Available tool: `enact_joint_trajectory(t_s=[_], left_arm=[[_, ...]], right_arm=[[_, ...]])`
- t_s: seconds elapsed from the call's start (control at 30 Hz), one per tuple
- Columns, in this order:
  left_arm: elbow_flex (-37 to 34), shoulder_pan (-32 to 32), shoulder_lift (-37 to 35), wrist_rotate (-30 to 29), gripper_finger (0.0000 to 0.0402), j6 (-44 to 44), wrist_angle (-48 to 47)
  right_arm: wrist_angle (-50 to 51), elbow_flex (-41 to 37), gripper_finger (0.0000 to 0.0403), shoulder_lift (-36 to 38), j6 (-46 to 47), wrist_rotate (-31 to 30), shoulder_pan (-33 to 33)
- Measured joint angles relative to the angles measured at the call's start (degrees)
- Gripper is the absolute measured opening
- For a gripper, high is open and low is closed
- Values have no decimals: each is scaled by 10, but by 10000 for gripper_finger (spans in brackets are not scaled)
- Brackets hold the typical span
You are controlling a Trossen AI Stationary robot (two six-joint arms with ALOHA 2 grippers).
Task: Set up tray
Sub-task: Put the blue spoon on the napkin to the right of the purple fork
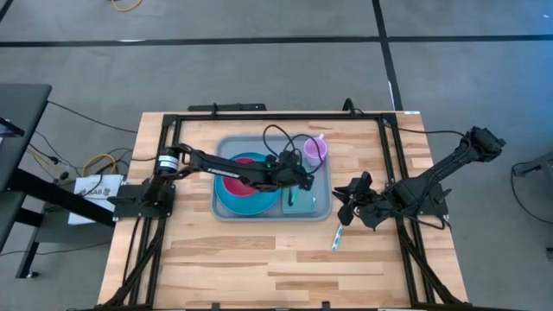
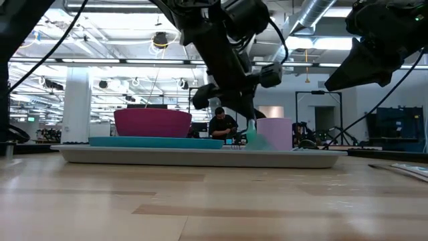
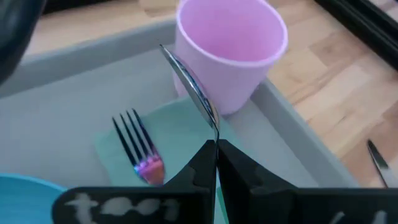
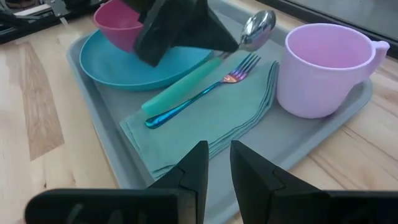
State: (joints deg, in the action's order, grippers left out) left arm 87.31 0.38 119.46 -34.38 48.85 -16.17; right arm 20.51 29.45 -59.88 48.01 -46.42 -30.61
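Centre frame, we judge the tray (image 1: 226, 207) stiff, light, slick; grip its rim. Left gripper (image 4: 231, 42) clamps the spoon (image 4: 258, 28); right gripper (image 1: 346, 200) empty, part-open.

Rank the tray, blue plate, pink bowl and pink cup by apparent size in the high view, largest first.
1. tray
2. blue plate
3. pink bowl, partly covered by the left arm, so less sure
4. pink cup
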Motion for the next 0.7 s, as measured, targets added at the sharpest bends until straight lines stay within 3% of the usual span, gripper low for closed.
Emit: enact_joint_trajectory(t_s=[0.7], left_arm=[[-14, 21, -2, 11, 0, 69, -41]], right_arm=[[0, 0, 62, 0, -51, -1, 0]])
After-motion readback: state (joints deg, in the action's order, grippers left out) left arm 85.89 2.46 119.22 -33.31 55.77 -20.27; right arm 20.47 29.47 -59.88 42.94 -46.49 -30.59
